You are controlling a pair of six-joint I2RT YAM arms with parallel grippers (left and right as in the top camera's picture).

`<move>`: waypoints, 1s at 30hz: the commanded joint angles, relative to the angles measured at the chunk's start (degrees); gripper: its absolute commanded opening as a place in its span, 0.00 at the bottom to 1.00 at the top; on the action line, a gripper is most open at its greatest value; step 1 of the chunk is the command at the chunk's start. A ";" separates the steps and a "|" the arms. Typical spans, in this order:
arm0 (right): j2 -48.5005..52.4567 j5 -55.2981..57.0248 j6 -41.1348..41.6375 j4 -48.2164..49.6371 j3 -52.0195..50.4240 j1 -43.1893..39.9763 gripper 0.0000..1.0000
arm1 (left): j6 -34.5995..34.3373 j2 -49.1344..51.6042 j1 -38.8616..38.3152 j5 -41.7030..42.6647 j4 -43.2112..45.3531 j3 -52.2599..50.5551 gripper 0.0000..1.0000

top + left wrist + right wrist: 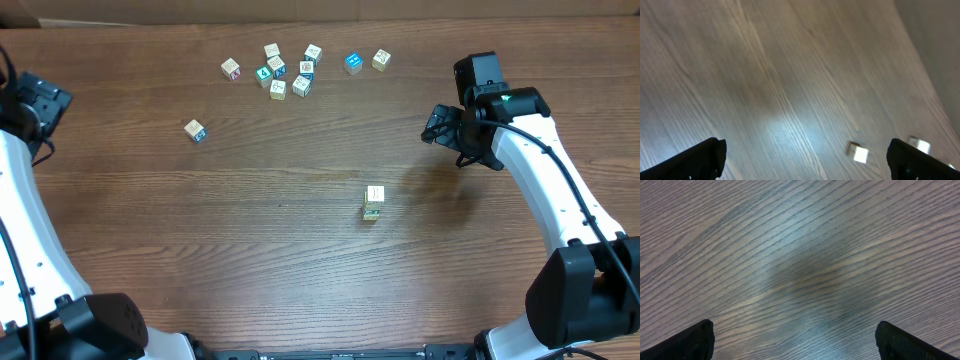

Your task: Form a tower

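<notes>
- On the middle of the table [250, 230], a little toward the right side, stands the tower [373, 203]; it is one cube wide and seemingly two cubes high, pale with a cream top face; nothing touches it.
- Its long axis is upright; so, I judge, a new cube must come down on it from straight above, and a push from the side could tip it.
- The right claw [437, 125] hangs near it; the tower lies to the left of this claw and closer to the robot's base; in the right wrist view the jaws stand wide with only bare wood between them; it holds nothing.
- The left claw [804, 147] is at the far left edge of the table, well apart from the tower; its jaws are also wide and empty; a blurred pale cube [857, 152] shows ahead of it.
- The right arm is clearly the nearer one to the tower.
- The loose cubes [275, 70] lie in a group at the far side; a single cube [194, 130] lies apart on the left; I judge that the next step is to fetch one of them.
</notes>
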 commanded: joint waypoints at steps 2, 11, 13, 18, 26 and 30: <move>-0.46 0.96 -0.04 0.04 -0.26 0.11 1.00 | 1.07 -4.00 -2.71 -0.50 -0.13 -1.77 0.99; -0.44 0.98 -0.04 0.07 -0.26 0.09 1.00 | 1.07 -7.61 -4.46 -0.50 -0.35 -3.21 1.00; -0.44 0.96 -0.04 0.04 -0.26 0.09 1.00 | 1.07 -8.31 -4.46 -0.50 -0.35 -3.21 1.00; -0.44 0.96 -0.04 0.07 -0.26 0.09 1.00 | 1.07 -9.29 -4.46 -0.50 -0.35 -3.32 0.99; -0.44 0.98 -0.04 0.07 -0.26 0.09 1.00 | 1.07 -12.68 -4.46 -0.50 -0.11 -10.93 1.00; -0.44 0.96 -0.04 0.07 -0.26 0.09 1.00 | 1.07 -16.52 -4.46 -0.50 -0.13 -19.52 1.00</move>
